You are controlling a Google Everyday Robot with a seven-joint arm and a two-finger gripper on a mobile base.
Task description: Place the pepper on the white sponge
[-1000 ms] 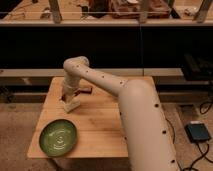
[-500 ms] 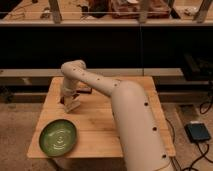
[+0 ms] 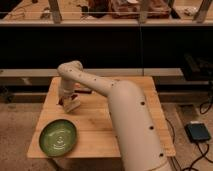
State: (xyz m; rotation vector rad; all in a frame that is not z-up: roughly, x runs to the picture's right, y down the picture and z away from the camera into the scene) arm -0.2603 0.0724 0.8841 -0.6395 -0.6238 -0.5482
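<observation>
My gripper (image 3: 65, 98) hangs down from the arm's wrist over the left part of the wooden table (image 3: 130, 95). The white sponge (image 3: 73, 105), a pale flat block, lies right under and just right of the gripper, touching or nearly touching it. The dark red pepper partly shows between the gripper's fingers, which are opening just above the sponge. A dark brown-red block (image 3: 83, 91) lies on the table just behind the sponge, to the right of the wrist.
A green round plate (image 3: 58, 137) sits at the table's front left corner. My white arm (image 3: 127, 117) crosses the table's middle and right. A dark shelf wall stands behind the table. A grey foot pedal (image 3: 198, 132) with cables lies on the floor at right.
The arm has swung a little to the left and the gripper has come down closer to the white sponge. The plate and the dark block have not moved.
</observation>
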